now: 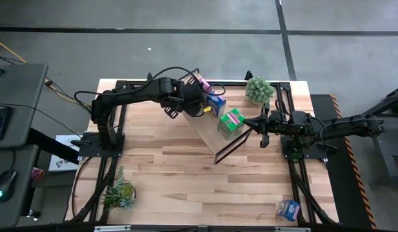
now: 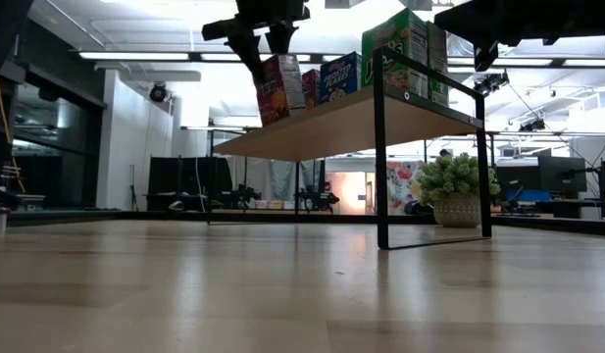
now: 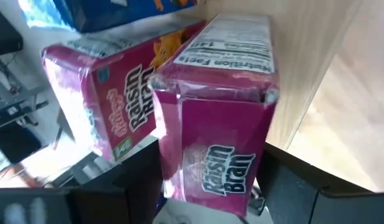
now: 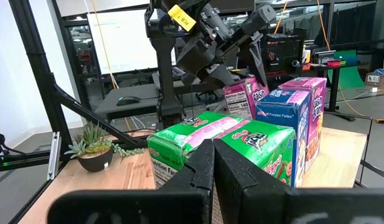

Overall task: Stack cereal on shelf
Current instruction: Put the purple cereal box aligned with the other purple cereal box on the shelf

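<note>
The shelf [image 1: 204,127] is a light-wood board on black frame ends, standing slantwise on the table. On it stand two pink cartons [image 1: 202,84], a blue one [image 1: 216,103] and two green ones [image 1: 231,122]. My left gripper [image 1: 197,96] reaches over the shelf's far end and is part open around one pink carton [image 3: 216,137]; the other pink carton [image 3: 111,106] stands right beside it. My right gripper [image 4: 213,155] is shut and level in front of the green cartons [image 4: 241,140], at the shelf's right end. My left gripper has the pink carton [image 2: 279,88] between its two fingers [image 3: 132,186] at the carton's upper part [image 2: 273,61], coming from above, pointing down. The carton is tilted, and its lower end [image 2: 275,120] is at the shelf board. My right gripper: I cannot tell whether its shut tips touch the green cartons.
Another blue carton [image 1: 289,209] lies at the table's near right corner. One potted plant [image 1: 258,90] stands behind the shelf's right end, another [image 1: 120,193] at the near left corner. The shelf's black end frame [image 2: 380,147] stands between my right gripper and the board.
</note>
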You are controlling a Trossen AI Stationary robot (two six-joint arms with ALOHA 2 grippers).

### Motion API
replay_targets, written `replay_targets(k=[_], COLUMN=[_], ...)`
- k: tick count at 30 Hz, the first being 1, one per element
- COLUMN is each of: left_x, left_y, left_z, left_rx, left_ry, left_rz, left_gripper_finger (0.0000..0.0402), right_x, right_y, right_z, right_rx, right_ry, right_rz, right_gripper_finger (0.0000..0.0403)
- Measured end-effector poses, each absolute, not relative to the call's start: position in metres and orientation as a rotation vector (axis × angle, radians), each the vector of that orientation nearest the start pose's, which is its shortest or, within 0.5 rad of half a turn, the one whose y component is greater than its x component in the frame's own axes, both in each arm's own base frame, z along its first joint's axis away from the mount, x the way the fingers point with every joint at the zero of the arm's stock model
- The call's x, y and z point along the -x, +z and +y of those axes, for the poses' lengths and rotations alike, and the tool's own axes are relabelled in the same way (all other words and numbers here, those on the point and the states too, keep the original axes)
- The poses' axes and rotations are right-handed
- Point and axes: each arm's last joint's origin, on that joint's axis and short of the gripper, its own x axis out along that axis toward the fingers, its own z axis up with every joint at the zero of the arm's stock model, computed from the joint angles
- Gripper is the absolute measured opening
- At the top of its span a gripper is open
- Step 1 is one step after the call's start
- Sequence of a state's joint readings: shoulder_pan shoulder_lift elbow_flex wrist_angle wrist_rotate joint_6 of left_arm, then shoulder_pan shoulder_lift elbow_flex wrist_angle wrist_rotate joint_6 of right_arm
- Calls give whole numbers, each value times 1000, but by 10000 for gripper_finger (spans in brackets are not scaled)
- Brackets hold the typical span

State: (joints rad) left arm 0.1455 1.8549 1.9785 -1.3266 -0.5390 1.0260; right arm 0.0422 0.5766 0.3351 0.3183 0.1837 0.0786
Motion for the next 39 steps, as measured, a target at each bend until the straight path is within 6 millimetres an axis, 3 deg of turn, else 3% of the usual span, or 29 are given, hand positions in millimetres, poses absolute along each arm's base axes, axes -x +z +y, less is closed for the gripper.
replay_targets(k=[11,39], left_x=[-357,-359], left_y=[362,365], left_z=[70,66], left_rx=[-1146,-1160], left_ry=[20,34], left_rz=[1460,1423], left_gripper_finger=[227,227], right_x=[-147,-147], right_y=[254,254], right_z=[1,1], right_rx=[-87,-87], right_ry=[-138,-138], right_rz=[-82,-81], right_gripper_finger=[0,0])
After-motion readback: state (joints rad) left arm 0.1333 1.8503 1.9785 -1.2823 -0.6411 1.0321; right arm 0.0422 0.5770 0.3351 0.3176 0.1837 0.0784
